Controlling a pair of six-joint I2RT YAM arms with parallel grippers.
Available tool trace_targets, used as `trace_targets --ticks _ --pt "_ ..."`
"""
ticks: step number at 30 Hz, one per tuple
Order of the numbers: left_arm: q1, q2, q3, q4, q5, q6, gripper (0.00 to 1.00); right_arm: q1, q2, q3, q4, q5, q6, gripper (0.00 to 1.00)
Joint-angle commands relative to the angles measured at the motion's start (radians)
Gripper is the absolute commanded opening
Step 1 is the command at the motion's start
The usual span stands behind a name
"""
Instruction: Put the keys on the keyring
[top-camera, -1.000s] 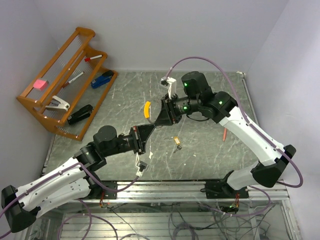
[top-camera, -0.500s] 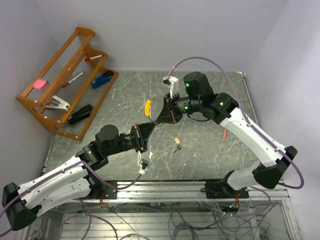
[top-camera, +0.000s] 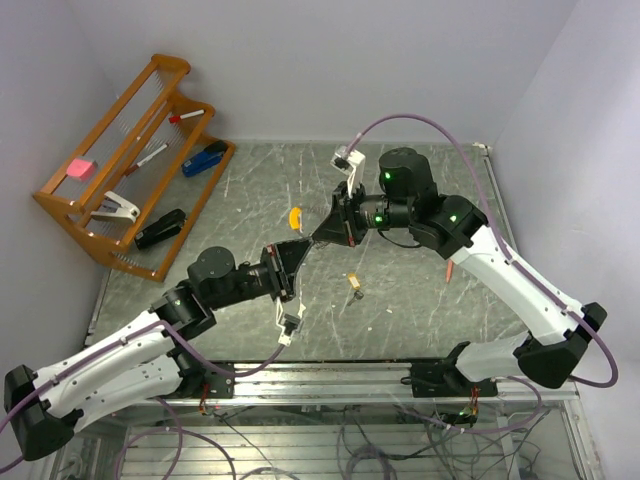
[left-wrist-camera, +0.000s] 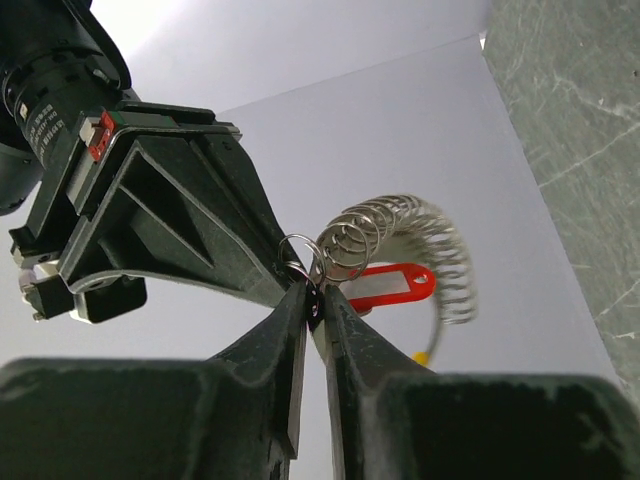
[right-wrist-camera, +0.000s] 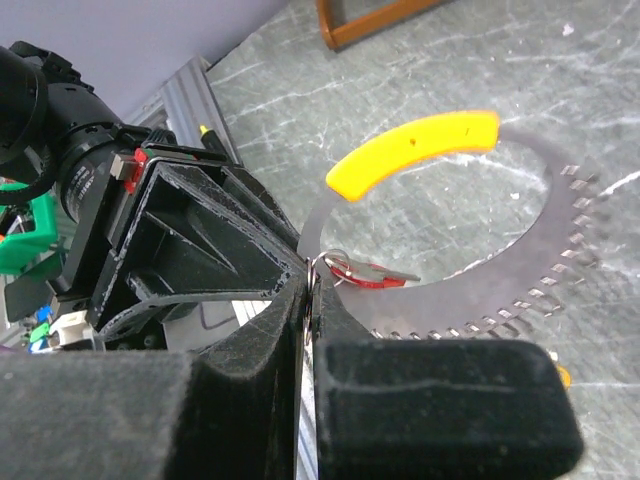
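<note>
- Left gripper (left-wrist-camera: 314, 302), reaching in from the near left: its fingers stand a thin slit apart with a small wire loop between the tips. Whether they press on the loop I cannot tell.
- Brass key (top-camera: 354, 284): lies flat on the table (top-camera: 400, 310), to the right of the gripper tips and apart from them.
- The two grippers meet tip to tip above the middle of the table, almost touching.
- Right gripper (right-wrist-camera: 311, 285), coming in from the far right: its fingers are pressed together, pinching the keyring (right-wrist-camera: 470, 300) at its edge, where the small loop sits.
- Keyring: held up off the table at the meeting tips. The right wrist view shows it as a flat silvery band with a toothed outer edge. The left wrist view shows it as a coil of wire turns.
- Tag (right-wrist-camera: 415, 150): curved and yellow-orange, on the keyring's upper rim.
- Red key (right-wrist-camera: 362, 273): on the small loop, just beside the right fingertips, within the keyring's outline.
- Stick (top-camera: 450, 268): thin and red, on the table beside the right forearm, well apart from both keys.
- Rack (top-camera: 168, 66): wooden, at the far left, holding a blue stapler (top-camera: 205, 158) and a black stapler (top-camera: 160, 228).
</note>
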Motion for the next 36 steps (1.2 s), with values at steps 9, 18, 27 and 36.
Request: trace_targets --ticks 9,18,27,36 --pt "-0.003 -0.053 0.099 -0.17 0.009 -0.12 0.45 -0.074 -0.029 -0.002 0.105 -0.103 -0.106 0.0" --pt "-0.004 -0.031 0.184 -0.162 0.002 -0.413 0.46 -0.107 -0.018 0.017 0.09 -0.173 -0.214 0.0" --pt "-0.004 -0.004 0.339 -0.373 0.104 -0.472 0.47 -0.115 -0.005 0.085 -0.018 -0.216 -0.357 0.0" --pt "0.01 0.047 0.44 -0.556 0.047 -0.449 0.43 -0.118 0.021 0.164 -0.166 -0.343 -0.429 0.0"
